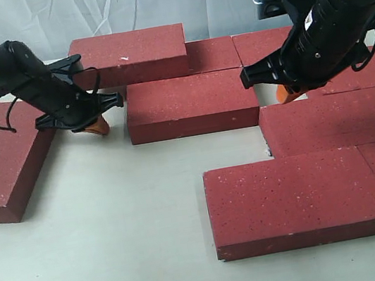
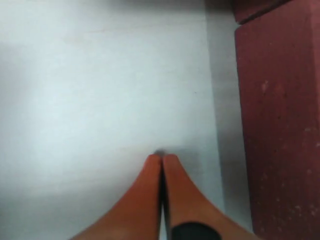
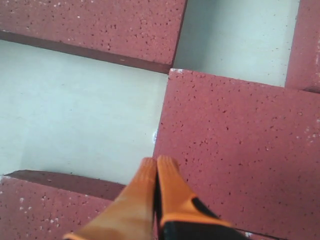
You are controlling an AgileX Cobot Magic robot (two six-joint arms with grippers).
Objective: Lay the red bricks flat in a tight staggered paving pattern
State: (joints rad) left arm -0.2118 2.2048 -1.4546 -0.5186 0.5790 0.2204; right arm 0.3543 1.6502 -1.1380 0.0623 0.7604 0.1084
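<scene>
Several dark-red bricks lie flat on the pale table. One brick [image 1: 192, 104] sits in the middle, and a raised brick [image 1: 132, 55] with a small white chip lies behind it. A lone brick [image 1: 1, 159] lies apart at the far left. More bricks [image 1: 296, 198] form rows at the right. My left gripper [image 1: 97, 126] is shut and empty, its tips at the table just left of the middle brick [image 2: 280, 130]. My right gripper [image 1: 288, 93] is shut and empty, at the corner of a brick [image 3: 240, 145] near a gap.
Bare table [image 1: 118, 244] spreads across the front and left. A white cloth backdrop [image 1: 151, 0] hangs behind the bricks. A small open gap of table [image 3: 235, 40] shows between bricks in the right wrist view.
</scene>
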